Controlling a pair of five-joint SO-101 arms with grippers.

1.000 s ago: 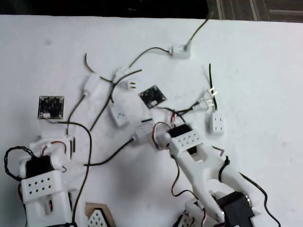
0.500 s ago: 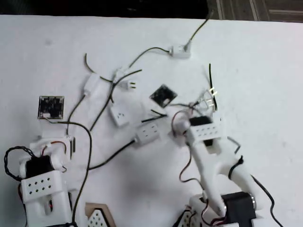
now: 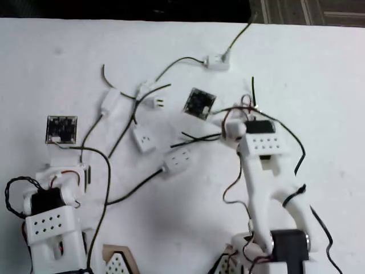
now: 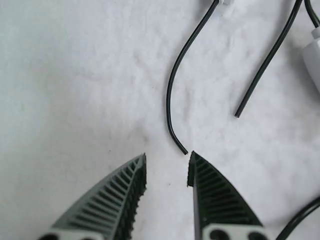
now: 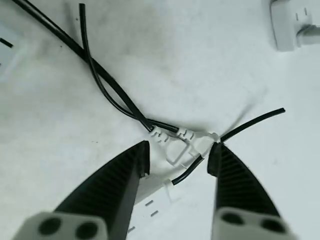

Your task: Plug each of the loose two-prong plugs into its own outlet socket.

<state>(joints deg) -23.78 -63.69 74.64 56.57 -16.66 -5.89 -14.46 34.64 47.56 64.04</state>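
White tabletop (image 3: 319, 74), wires everywhere. Nearest, the left gripper (image 4: 167, 156) hangs with its jaws parted by a black wire end (image 4: 181, 148), holding nothing. Further out, the right gripper (image 5: 180, 147) has its jaws spread, with the tangled loose plugs (image 5: 170, 147) between them and a socket (image 5: 150, 195) just beside. Looks like the grab step. Next it needs to pinch one plug only.

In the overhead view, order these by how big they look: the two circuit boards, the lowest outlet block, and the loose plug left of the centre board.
1. left circuit board and centre circuit board, about alike.
2. outlet block.
3. loose plug.
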